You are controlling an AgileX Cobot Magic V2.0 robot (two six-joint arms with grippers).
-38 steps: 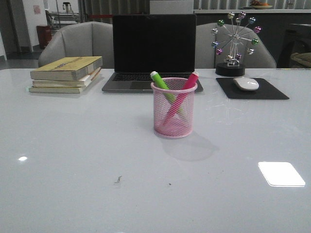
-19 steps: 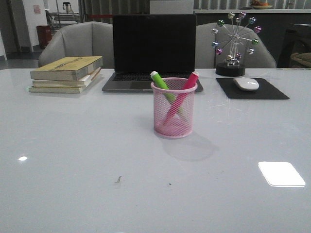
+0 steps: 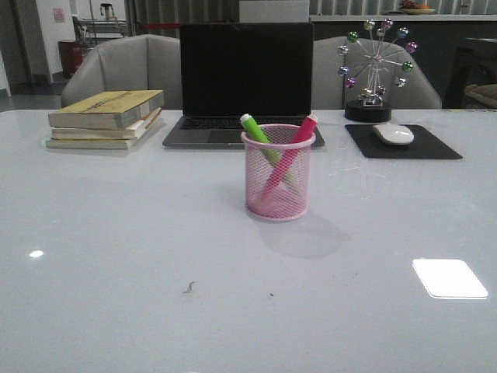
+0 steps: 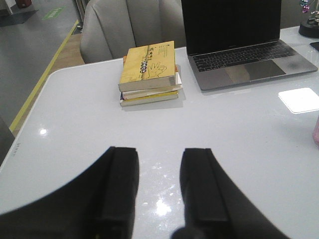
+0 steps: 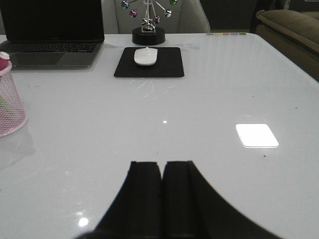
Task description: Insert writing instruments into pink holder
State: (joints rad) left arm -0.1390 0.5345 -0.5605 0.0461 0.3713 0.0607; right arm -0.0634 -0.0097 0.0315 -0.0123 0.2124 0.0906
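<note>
The pink holder (image 3: pixel 278 172) stands upright at the table's middle. Inside it, crossing each other, lean the green marker (image 3: pixel 257 134) and the pink marker (image 3: pixel 298 141), both tips above the rim. No arm shows in the front view. My left gripper (image 4: pixel 159 153) hangs open over bare table near the books, nothing between its fingers. My right gripper (image 5: pixel 162 165) is shut on nothing, over bare table; the holder (image 5: pixel 9 104) with the pink marker's tip (image 5: pixel 4 60) shows at that view's edge, well away.
A stack of books (image 3: pixel 106 118) lies at the back left, a laptop (image 3: pixel 245 81) behind the holder, a mouse (image 3: pixel 393 134) on a black pad (image 3: pixel 404 144) and a ball ornament (image 3: pixel 376 70) at the back right. Chairs stand beyond the table.
</note>
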